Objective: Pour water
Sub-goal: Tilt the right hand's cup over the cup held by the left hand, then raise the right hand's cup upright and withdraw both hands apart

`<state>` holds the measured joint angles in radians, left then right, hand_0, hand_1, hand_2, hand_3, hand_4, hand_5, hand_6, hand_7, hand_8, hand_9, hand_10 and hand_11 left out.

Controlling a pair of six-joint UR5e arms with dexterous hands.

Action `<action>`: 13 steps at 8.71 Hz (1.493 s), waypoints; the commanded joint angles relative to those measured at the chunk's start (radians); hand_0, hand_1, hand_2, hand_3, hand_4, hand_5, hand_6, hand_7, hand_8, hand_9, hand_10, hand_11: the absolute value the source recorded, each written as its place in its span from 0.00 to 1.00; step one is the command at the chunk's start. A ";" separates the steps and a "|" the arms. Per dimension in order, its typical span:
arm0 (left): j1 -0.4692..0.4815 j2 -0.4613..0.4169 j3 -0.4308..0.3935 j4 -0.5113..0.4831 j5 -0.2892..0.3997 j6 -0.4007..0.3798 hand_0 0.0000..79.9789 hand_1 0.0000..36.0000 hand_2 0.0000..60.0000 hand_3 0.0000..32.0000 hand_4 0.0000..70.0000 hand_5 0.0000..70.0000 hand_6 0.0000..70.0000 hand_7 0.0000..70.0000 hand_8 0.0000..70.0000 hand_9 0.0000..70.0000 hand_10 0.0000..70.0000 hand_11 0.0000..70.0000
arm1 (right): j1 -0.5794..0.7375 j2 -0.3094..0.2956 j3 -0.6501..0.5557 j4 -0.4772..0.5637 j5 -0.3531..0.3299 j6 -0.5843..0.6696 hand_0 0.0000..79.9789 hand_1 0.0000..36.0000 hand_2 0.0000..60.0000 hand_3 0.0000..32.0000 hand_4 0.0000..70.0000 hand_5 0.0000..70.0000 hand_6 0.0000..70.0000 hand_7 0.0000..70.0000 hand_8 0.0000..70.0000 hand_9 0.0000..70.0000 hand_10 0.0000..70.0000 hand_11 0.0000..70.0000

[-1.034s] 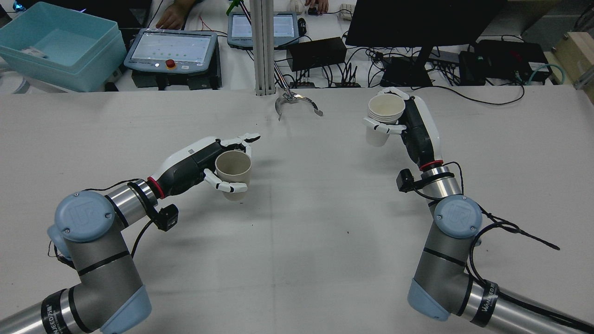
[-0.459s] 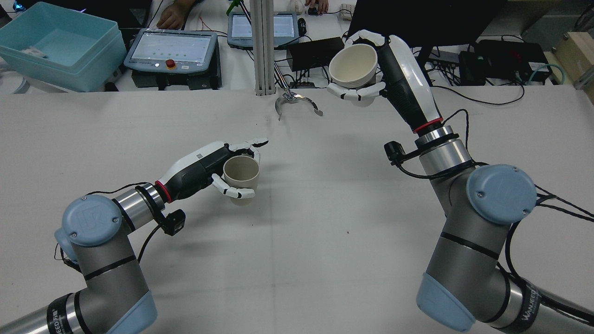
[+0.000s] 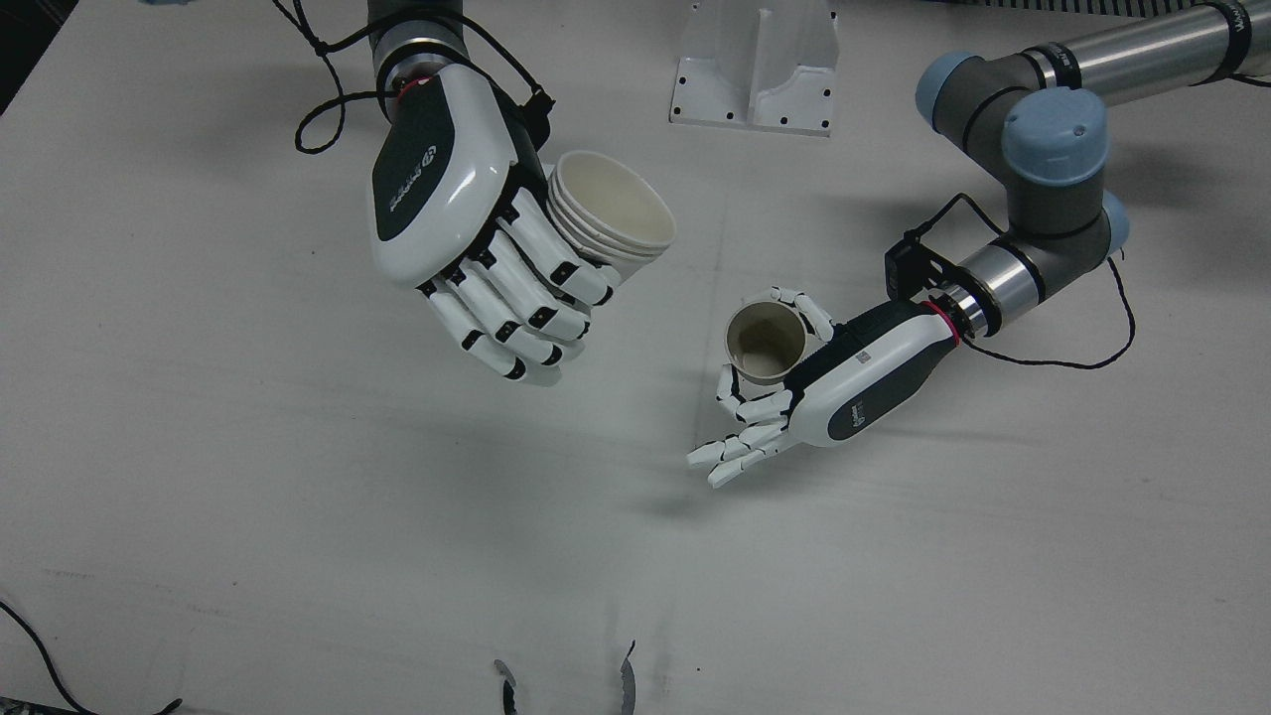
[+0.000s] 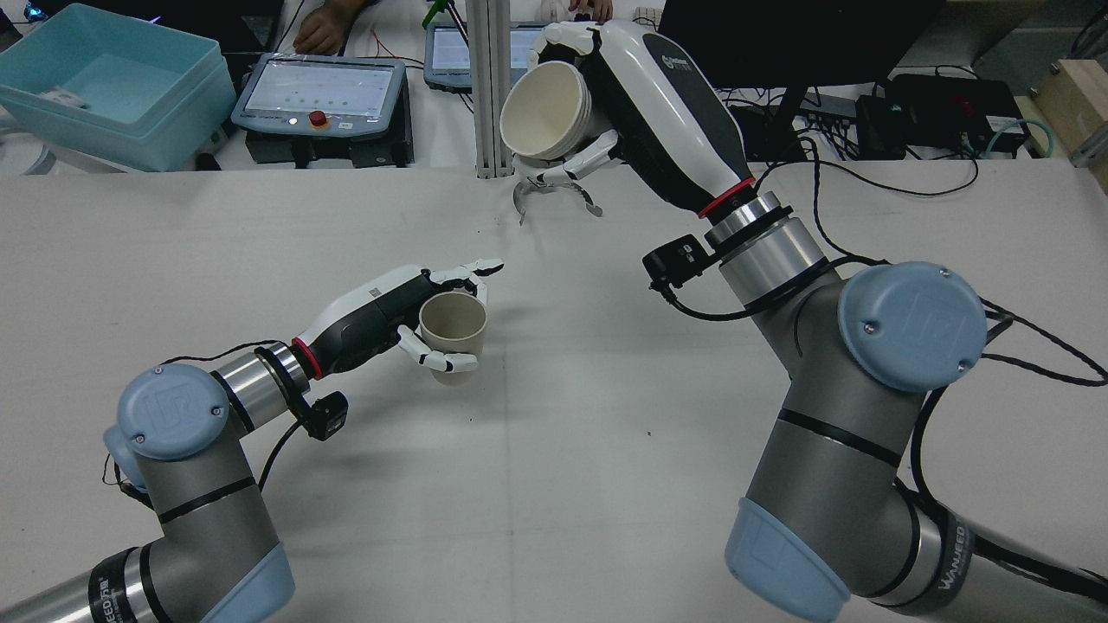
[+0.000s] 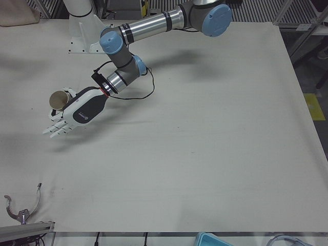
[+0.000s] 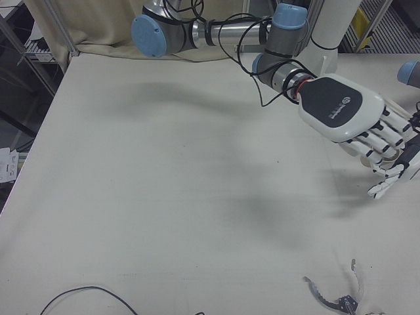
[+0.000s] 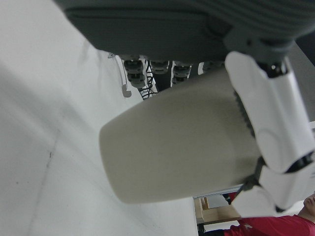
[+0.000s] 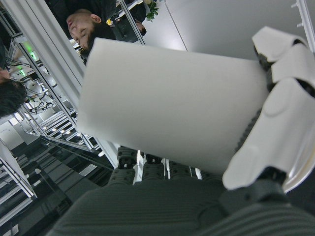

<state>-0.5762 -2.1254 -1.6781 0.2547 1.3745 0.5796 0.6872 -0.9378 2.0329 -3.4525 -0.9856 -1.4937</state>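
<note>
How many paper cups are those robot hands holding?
2 holds: a beige cup upright in the left hand, and white nested cups, apparently four, tilted in the raised right hand.

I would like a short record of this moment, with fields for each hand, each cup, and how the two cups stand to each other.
right hand: raised high, shut on the stack of white cups
stack of white cups: tilted, mouth turned sideways toward the left arm's side
left hand: low over the table, shut on the beige cup
beige cup: upright, mouth up
relation of cups: apart, not touching; the stack is higher and not above the beige cup in the front view
water: no stream visible
</note>
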 commanded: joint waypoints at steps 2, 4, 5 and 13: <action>-0.001 -0.001 0.000 0.000 0.000 0.000 0.57 1.00 1.00 0.00 0.45 1.00 0.08 0.16 0.03 0.07 0.09 0.17 | -0.089 0.037 -0.002 -0.131 -0.102 -0.152 0.60 0.85 1.00 0.00 0.24 1.00 0.57 0.85 0.43 0.63 0.35 0.54; -0.002 -0.001 0.000 0.000 0.000 0.000 0.57 1.00 1.00 0.00 0.45 1.00 0.08 0.16 0.03 0.07 0.09 0.17 | -0.103 0.037 0.006 -0.201 -0.136 -0.165 0.61 0.86 1.00 0.00 0.23 1.00 0.55 0.80 0.41 0.60 0.33 0.51; -0.002 -0.001 0.000 0.000 0.001 0.000 0.58 1.00 1.00 0.00 0.46 1.00 0.08 0.16 0.03 0.07 0.09 0.17 | -0.103 0.037 0.007 -0.211 -0.136 -0.165 0.62 0.87 1.00 0.00 0.23 1.00 0.54 0.79 0.40 0.59 0.32 0.49; -0.267 0.161 -0.071 0.035 0.071 -0.141 0.57 1.00 1.00 0.00 0.45 1.00 0.07 0.15 0.02 0.06 0.09 0.16 | 0.181 -0.148 0.053 -0.203 0.007 0.449 0.60 0.70 1.00 0.00 0.23 1.00 0.54 0.76 0.43 0.62 0.35 0.54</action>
<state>-0.7519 -2.0782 -1.7530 0.3042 1.4373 0.5159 0.7765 -0.9465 2.0838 -3.6618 -1.0586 -1.4088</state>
